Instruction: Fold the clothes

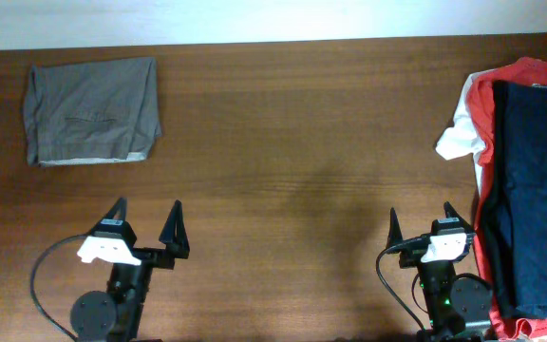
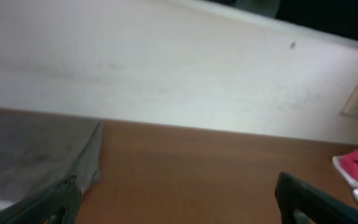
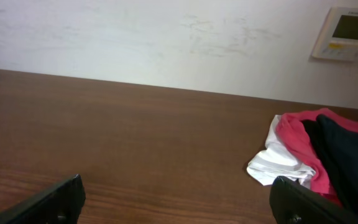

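Note:
The grey-olive clothes (image 1: 91, 111) lie folded flat as a rectangle at the table's far left, slit pocket up, a paler edge along the near side. They also show at the left of the left wrist view (image 2: 30, 155). My left gripper (image 1: 145, 220) is open and empty near the front edge, well short of the clothes; its fingers frame the bottom of its wrist view (image 2: 176, 199). My right gripper (image 1: 422, 221) is open and empty at the front right, its fingers at the bottom corners of the right wrist view (image 3: 176, 199).
A pile at the right edge holds a navy blue garment (image 1: 537, 190) on a red-orange garment (image 1: 487, 161), with a white garment (image 1: 462, 133) sticking out at its far left. A white wall (image 3: 166, 43) rises behind the brown wooden table (image 1: 292, 161).

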Tool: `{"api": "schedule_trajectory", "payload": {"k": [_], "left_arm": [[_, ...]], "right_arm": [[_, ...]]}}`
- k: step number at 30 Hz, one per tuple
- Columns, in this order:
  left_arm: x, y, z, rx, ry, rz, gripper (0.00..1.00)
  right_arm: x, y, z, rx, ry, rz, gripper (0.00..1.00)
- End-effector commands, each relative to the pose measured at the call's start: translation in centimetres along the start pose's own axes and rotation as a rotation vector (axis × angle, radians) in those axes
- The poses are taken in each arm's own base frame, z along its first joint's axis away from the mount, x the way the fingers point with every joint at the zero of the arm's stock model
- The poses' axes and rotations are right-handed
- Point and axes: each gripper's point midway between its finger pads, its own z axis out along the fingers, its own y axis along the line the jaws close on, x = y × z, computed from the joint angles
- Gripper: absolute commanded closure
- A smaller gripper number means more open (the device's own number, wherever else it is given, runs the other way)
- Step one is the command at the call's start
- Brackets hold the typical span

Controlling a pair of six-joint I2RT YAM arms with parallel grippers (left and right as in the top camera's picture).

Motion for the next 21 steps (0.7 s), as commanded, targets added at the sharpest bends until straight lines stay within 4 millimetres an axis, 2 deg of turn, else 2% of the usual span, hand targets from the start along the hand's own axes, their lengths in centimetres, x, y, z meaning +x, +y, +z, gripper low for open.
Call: {"api": "schedule_trajectory", "payload": {"k": [1, 6, 10, 12, 14, 21], "left_arm": [[3.0, 1.5, -0.1, -0.050, -0.002, -0.004, 0.01], [5.5, 3.6, -0.4, -0.169, -0.003, -0.005, 0.01], [6.5, 3.4, -0.5, -0.157, 0.033, 0.179, 0.01], [7.7, 3.0, -0.6, -0.132, 0.087, 0.266, 0.01], [7.9, 2.3, -0.5, -0.089, 0.097, 0.329, 0.01], [8.0, 2.3, -0.5, -0.089, 0.098, 0.331, 0.01]], "right_arm": [[0.2, -0.1, 0.0, 0.003, 0.003, -0.007, 0.02], [0.2, -0.1, 0.0, 0.003, 0.003, -0.007, 0.02], [0.2, -0.1, 0.0, 0.003, 0.003, -0.007, 0.02], [0.2, -0.1, 0.0, 0.003, 0.003, -0.007, 0.02], [0.2, -0.1, 0.0, 0.003, 0.003, -0.007, 0.02], [0.2, -0.1, 0.0, 0.003, 0.003, -0.007, 0.02]]}}
